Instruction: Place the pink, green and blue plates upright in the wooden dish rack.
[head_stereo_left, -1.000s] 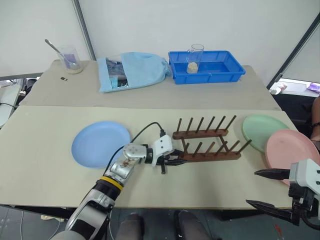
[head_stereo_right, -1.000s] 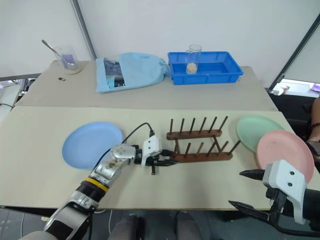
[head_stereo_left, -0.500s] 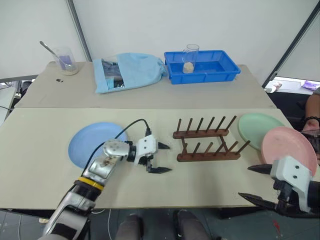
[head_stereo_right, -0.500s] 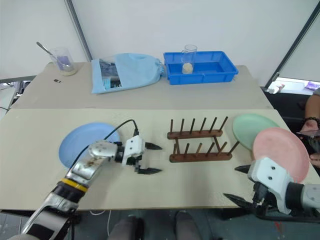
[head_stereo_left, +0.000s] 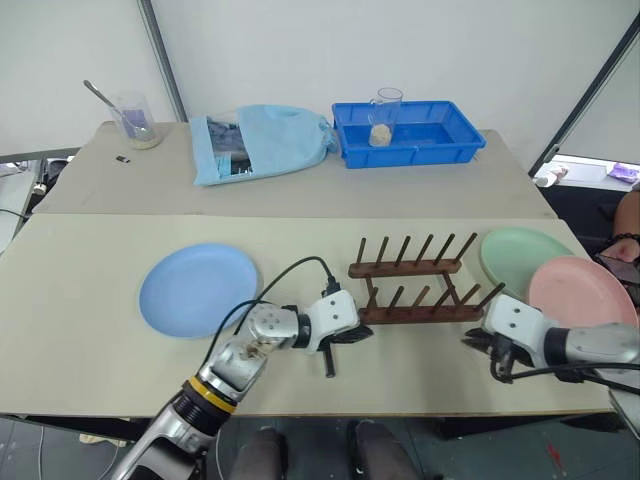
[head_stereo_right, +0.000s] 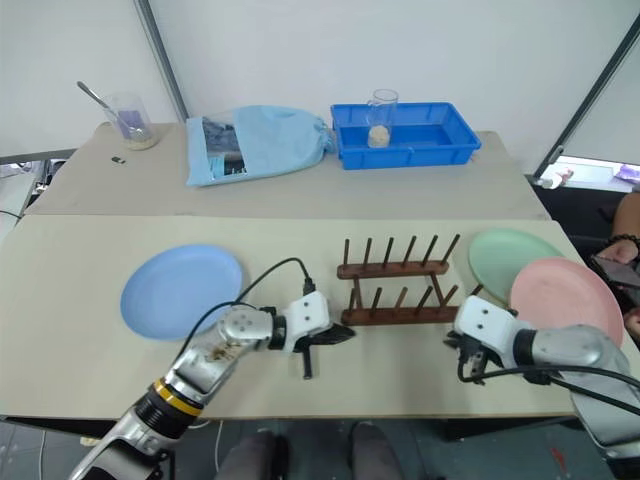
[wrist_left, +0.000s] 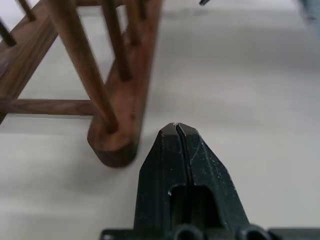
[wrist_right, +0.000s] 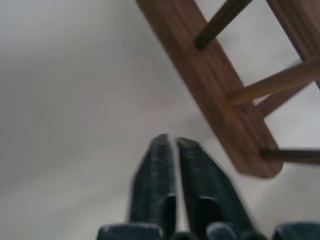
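A dark wooden dish rack (head_stereo_right: 398, 285) stands empty at the centre of a pale worktop (head_stereo_right: 80, 290), flanked by two robot arms. The left tool (head_stereo_right: 338, 337), fingers pressed together, lies just beside the rack's left end; the right tool (head_stereo_right: 466, 352) sits near its right end. A blue plate (head_stereo_right: 181, 290) lies flat to the left, while green (head_stereo_right: 510, 255) and pink (head_stereo_right: 565, 298) plates overlap at right.
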